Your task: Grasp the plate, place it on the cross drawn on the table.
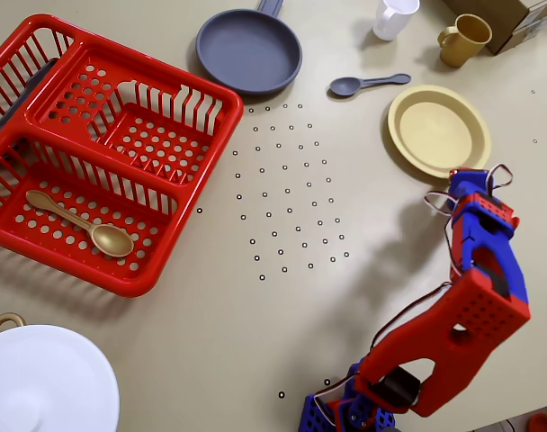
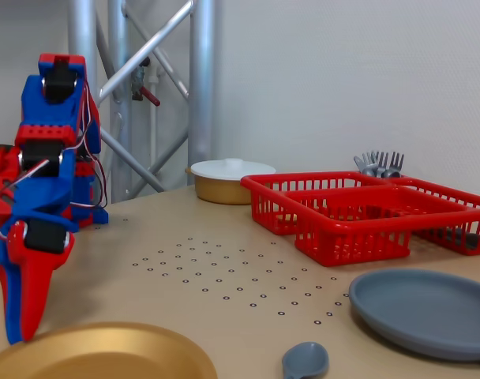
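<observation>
— What's sitting in the containers?

— The red basket (image 1: 94,153) has a gold spoon (image 1: 83,225) lying in its front compartment in the overhead view; the perforated middle section looks bare. In the fixed view, grey cutlery (image 2: 380,164) stands up at the basket's far end. The white-lidded dish (image 1: 41,382) is covered. The grey pan (image 1: 249,50) holds nothing, and a grey spoon (image 1: 367,84) lies on the table (image 1: 255,333) near it. A white cup (image 1: 395,17) and a tan mug (image 1: 463,40) stand at the top edge, contents not visible.

— And the plate?

— The plate (image 1: 438,130) lies flat on the table, right side up, round, tan-yellow, with a raised rim, just below the grey spoon in the overhead view. The cross is not visible to me.

— Your claw?

— My claw (image 1: 462,177) is at the plate's near rim, tips pointing down (image 2: 19,335). The fingers are slightly apart; I cannot tell whether they touch the rim.
</observation>
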